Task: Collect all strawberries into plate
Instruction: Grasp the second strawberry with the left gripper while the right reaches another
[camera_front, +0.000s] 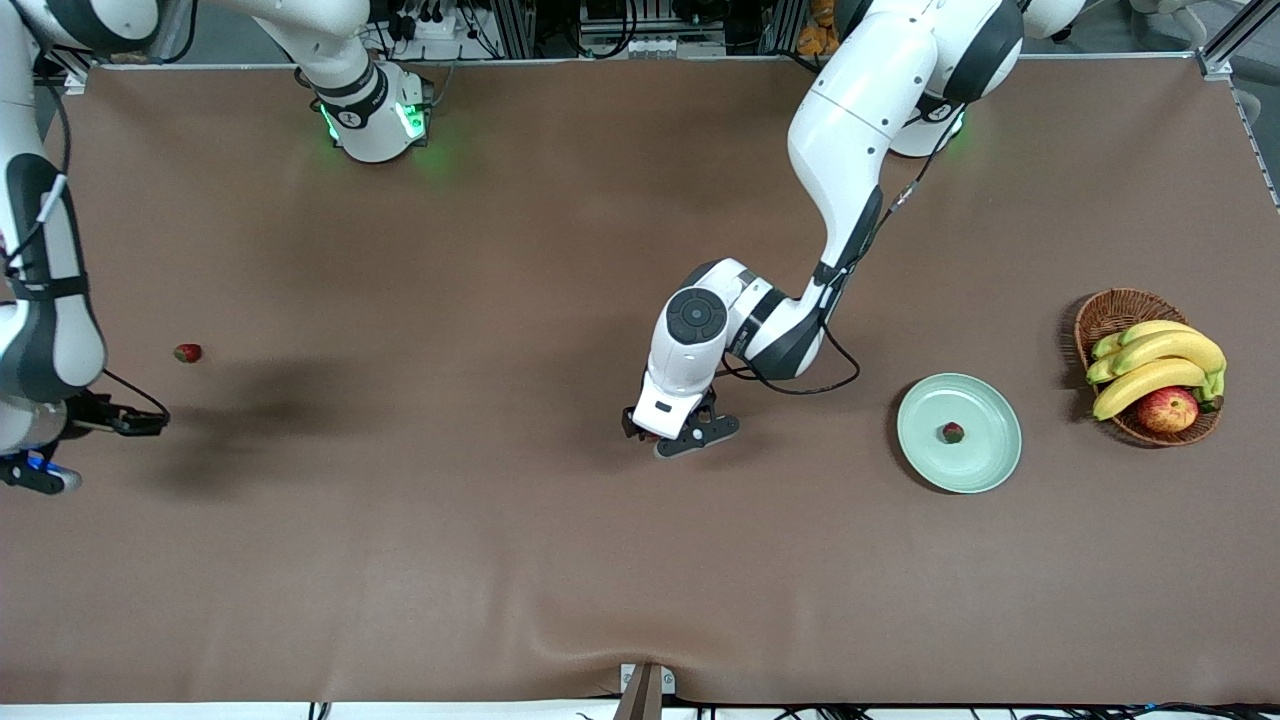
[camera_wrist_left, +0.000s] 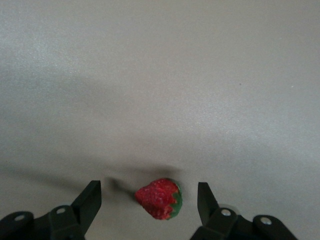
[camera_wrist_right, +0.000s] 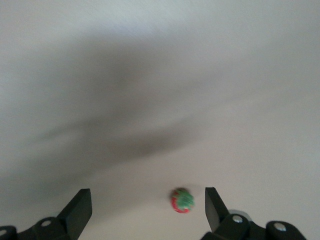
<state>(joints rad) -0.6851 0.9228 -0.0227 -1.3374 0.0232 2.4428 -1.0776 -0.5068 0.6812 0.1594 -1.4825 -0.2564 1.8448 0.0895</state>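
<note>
One strawberry (camera_front: 952, 432) sits in the plate (camera_front: 985, 470); my left gripper (camera_wrist_left: 150, 200) straddles a second (camera_wrist_left: 160, 198), jaws apart, right gripper (camera_wrist_right: 148, 202) open over the third (camera_wrist_right: 182, 200).

At the middle right edge of your front view you have a round brown wicker basket (camera_front: 1108, 312) resting on the table. In it lies a bunch of curved yellow bananas (camera_front: 1160, 362) with green stem ends, stretched across the basket's middle. Just below the bananas in the frame, touching them, sits a round red-yellow apple (camera_front: 1167, 409) against the basket's lower rim. Everything rests on a smooth brown table covering (camera_front: 480, 560) that fills nearly the whole frame; you can see a wrinkle in it at the bottom centre, just above a small grey metal bracket (camera_front: 645, 690) at the edge.
</note>
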